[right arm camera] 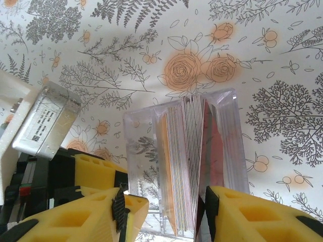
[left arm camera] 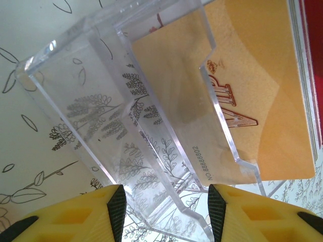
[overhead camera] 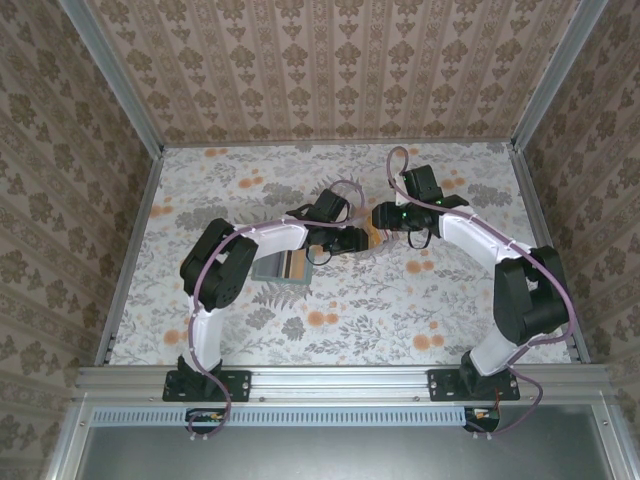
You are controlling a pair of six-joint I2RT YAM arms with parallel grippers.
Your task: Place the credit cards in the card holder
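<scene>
The credit cards (right arm camera: 184, 166) stand on edge as a stack in a clear plastic tray (right arm camera: 139, 151), orange at the left and red (right arm camera: 209, 151) at the right. My right gripper (right arm camera: 165, 212) is open astride the stack, its right pad against the red card and its left pad apart from the cards. An orange card (left arm camera: 252, 101) faces the left wrist camera. My left gripper (left arm camera: 162, 212) is part open across the tray's (left arm camera: 116, 116) empty end compartment, walls meeting both pads. Both grippers (overhead camera: 385, 218) (overhead camera: 352, 238) meet mid-table. The grey-green card holder (overhead camera: 270, 266) lies partly under the left arm.
The flowered table top (overhead camera: 330, 320) has free room in front of and to the left of the arms. Metal rails (overhead camera: 130, 250) and patterned walls close in the left, right and far sides.
</scene>
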